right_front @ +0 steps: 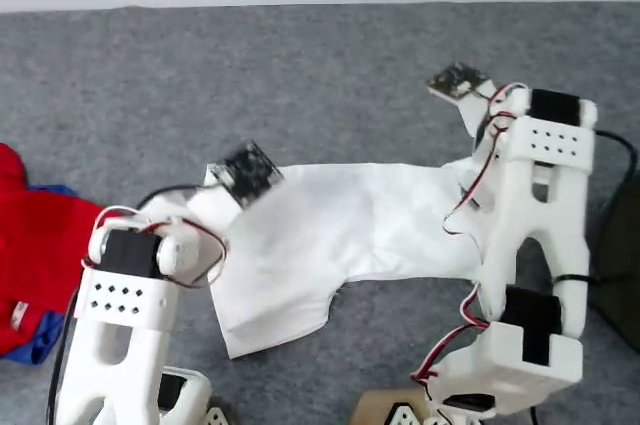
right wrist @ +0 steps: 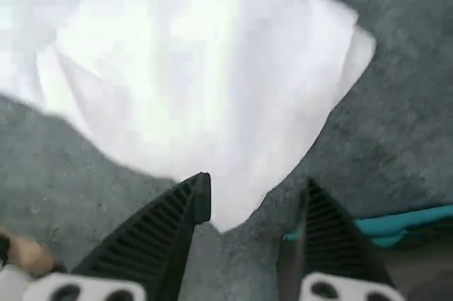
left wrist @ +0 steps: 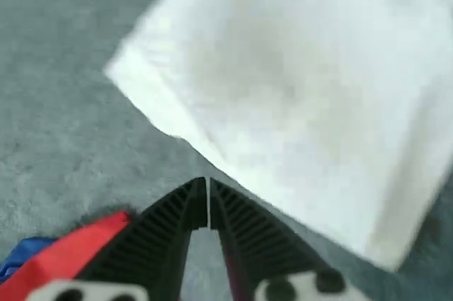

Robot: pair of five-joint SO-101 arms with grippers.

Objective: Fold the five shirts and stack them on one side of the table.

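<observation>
table point(right_front: 300, 65): grey surface | white shirt point(right_front: 340, 235): spread mid-table between the 2 arms | red shirt point(right_front: 40, 235): table edge beside left arm, atop blue shirt point(right_front: 30, 340) | right gripper point(right wrist: 256, 182): jaws apart over a white shirt corner | left gripper point(left wrist: 209, 205): jaws together, holding nothing, just off the white shirt's edge

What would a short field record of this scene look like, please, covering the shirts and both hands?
white shirt: spread out, rumpled, between the arms
red shirt: on the left arm's side, lying over a blue shirt
left hand: shut, empty, over bare table beside the white shirt
right hand: open, empty, over a white shirt corner
</observation>
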